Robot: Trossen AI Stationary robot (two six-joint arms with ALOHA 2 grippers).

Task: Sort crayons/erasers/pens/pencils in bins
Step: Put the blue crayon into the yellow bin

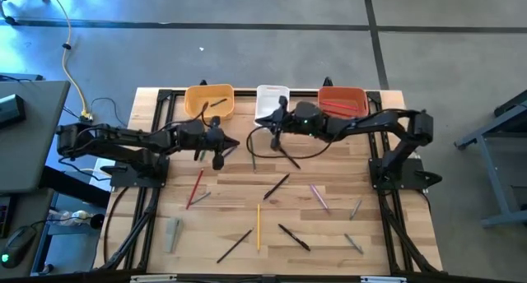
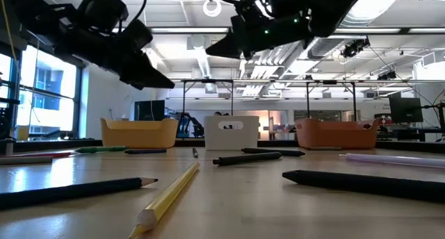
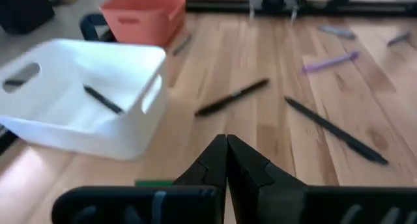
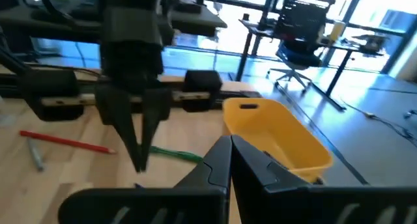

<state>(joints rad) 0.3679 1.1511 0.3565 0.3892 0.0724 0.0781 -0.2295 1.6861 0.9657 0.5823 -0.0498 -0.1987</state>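
Right now our left gripper (image 1: 218,158) hangs above the table in front of the yellow bin (image 1: 209,100) with its fingers pressed together on nothing, and our right gripper (image 1: 265,121) is likewise pinched closed and empty, just in front of the white bin (image 1: 272,98), which already holds one black pen (image 3: 103,99). Most pens and pencils lie scattered flat on the wood, among them a yellow pencil (image 1: 258,225) and a red pencil (image 1: 194,189), with more in the red bin (image 1: 342,100). We judge these sticks light, stiff and prone to rolling, so we would pinch one crosswise near its middle.
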